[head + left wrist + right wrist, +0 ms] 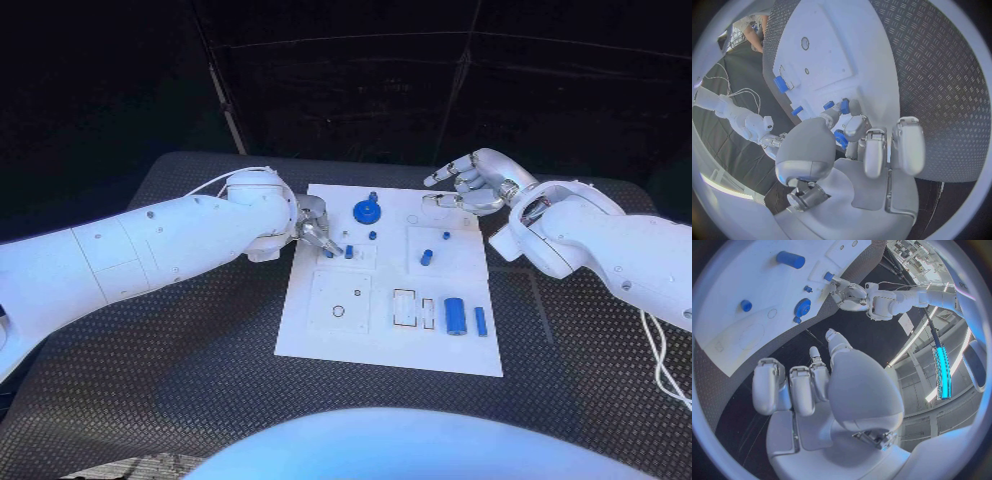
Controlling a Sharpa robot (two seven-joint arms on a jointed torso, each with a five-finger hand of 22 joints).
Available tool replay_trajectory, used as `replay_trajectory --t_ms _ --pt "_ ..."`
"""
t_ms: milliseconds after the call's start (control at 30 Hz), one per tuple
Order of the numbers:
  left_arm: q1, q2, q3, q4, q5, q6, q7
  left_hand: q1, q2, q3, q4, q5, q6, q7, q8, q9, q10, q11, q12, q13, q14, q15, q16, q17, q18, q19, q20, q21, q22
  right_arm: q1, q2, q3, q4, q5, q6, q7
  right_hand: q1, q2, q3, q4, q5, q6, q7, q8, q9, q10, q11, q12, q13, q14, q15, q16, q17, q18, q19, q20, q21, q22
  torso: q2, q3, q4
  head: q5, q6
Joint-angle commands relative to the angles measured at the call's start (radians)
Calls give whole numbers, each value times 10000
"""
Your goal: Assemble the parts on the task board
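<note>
on the black desk [173, 400] lies the white task board [389, 290], with blue parts spread over it: a gear [368, 211] near its far edge, a large cylinder [456, 316] and a slim peg [480, 321] toward its near right. left robot hand [315, 232] rests at the board's left edge, fingertips pinching a small blue part [844, 106]. right robot hand [473, 183] hovers past the far right corner, fingers apart, grasping nothing.

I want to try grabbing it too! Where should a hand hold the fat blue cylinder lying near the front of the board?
Probably across the middle of the cylinder, from above. It lies flat on the board, so its round sides are free; a thinner blue piece lies close on one side.
</note>
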Motion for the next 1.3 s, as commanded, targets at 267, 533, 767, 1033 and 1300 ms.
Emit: replay_trajectory --t_ms 267,533,767,1033,1300 --pt "-22 35 -19 -179 -18 -19 -57 -562 -18 -739 477 1 -79 31 90 82 -26 -5 55 2 1019 -47 31 2635 -31 52 -1 -6 863 17 -1 7 20 -15 20 85 -109 30 20 -54 39 46 -4 30 -13 -20 -33 -40 434 601 -62 -63 507 95 -60 -18 -68 -30 3 1 -9 -16 8" --pt "-22 55 -19 -185 -14 -18 -53 -668 -25 -1189 694 3 -97 17 120 125 -21 -15 80 26 1019 -52 31 2635 -36 66 -1 5 889 17 6 7 7 -15 27 88 -124 28 13 -51 37 43 -3 30 -14 -22 -32 -41 432 599 -61 -68 497 97 -66 -18 -74 -42 2 -4 5 -24 -3" --pt "-23 63 -18 -91 -7 -25 -50 -666 -16 -1236 715 3 -97 14 124 129 -15 -17 92 39 1019 -53 31 2635 -38 71 -2 12 898 16 20 7 -4 -15 37 98 -124 28 13 -51 37 43 -3 30 -14 -22 -32 -41 432 599 -61 -68 497 97 -66 -18 -74 -42 2 -6 0 -25 19" --pt "-33 41 -16 25 -5 -247 -46 -672 54 -1453 839 3 -104 8 133 147 -16 -23 95 40 1019 -59 31 2635 -33 65 -7 -6 889 13 39 7 -25 -15 71 113 -144 30 5 -46 37 41 -2 30 -14 -23 -31 -42 431 599 -61 -69 496 98 -69 -18 -78 -48 3 -12 1 -47 33" --pt "-44 10 -12 127 -4 -441 -43 -685 77 -1571 909 3 -104 4 141 157 -6 -26 112 57 1019 -63 31 2635 -38 79 -9 11 910 10 67 7 -48 -15 96 125 -144 30 5 -46 37 41 -2 30 -14 -23 -31 -42 431 599 -61 -69 496 98 -69 -18 -78 -48 -5 -5 6 -45 34"
